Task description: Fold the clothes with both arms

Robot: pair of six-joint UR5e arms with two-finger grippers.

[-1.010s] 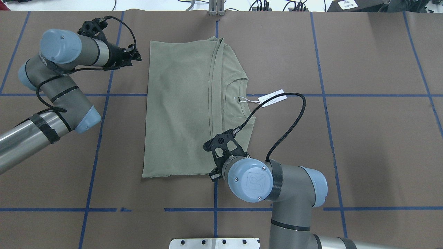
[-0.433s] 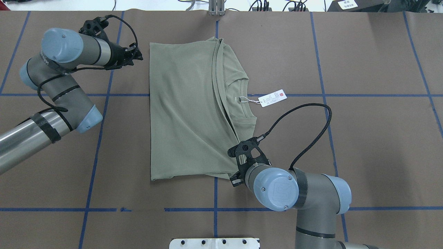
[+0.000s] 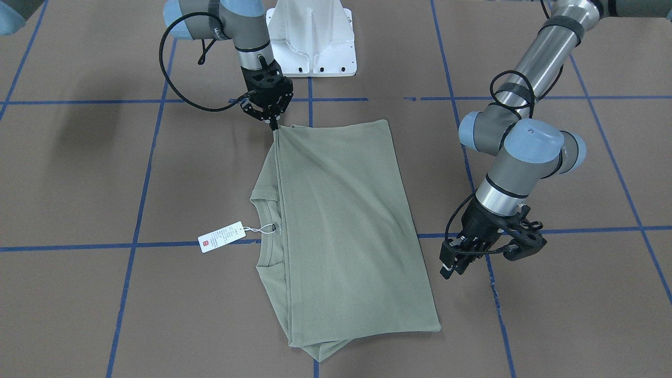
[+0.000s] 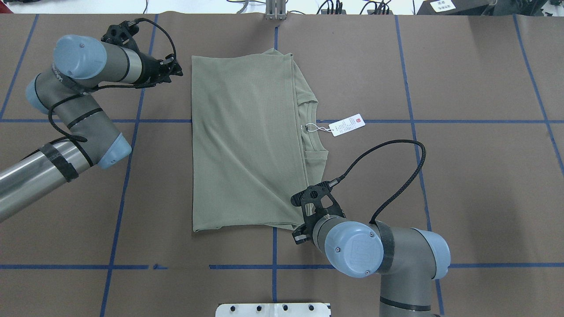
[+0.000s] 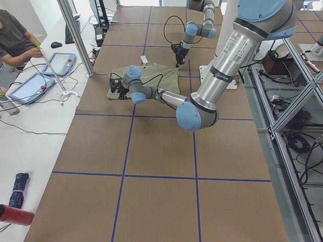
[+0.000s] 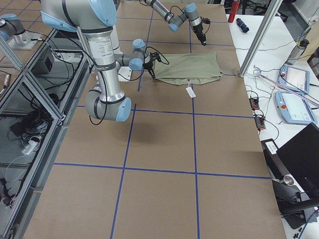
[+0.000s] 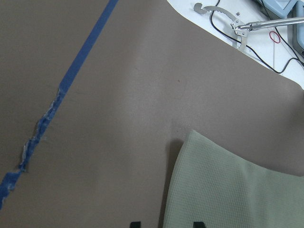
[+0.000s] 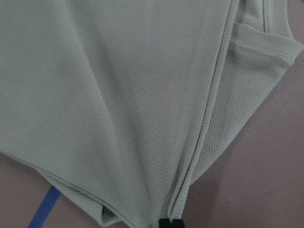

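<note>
The sage-green shirt (image 4: 246, 141) lies folded on the brown table, also in the front view (image 3: 341, 220). Its white hang tag (image 4: 348, 125) lies beside the neck. My right gripper (image 4: 304, 222) is shut on the shirt's near right corner. The front view (image 3: 273, 125) and the right wrist view (image 8: 170, 222) show the fabric pulled taut from it. My left gripper (image 4: 178, 70) is open and holds nothing. It hovers just off the shirt's far left corner (image 7: 228, 190). Its fingertips (image 7: 135, 223) stand apart, with the shirt's edge between them.
The table is covered in brown paper with blue tape lines (image 4: 273, 267). The white base plate (image 4: 273, 309) sits at the near edge. An operator (image 5: 15, 35) and tablets (image 5: 30, 85) are past the far end.
My right gripper has dragged the shirt's near corner to the right and toward the robot. The upper layer's edge has slid right over the neck. My left arm has barely moved.
</note>
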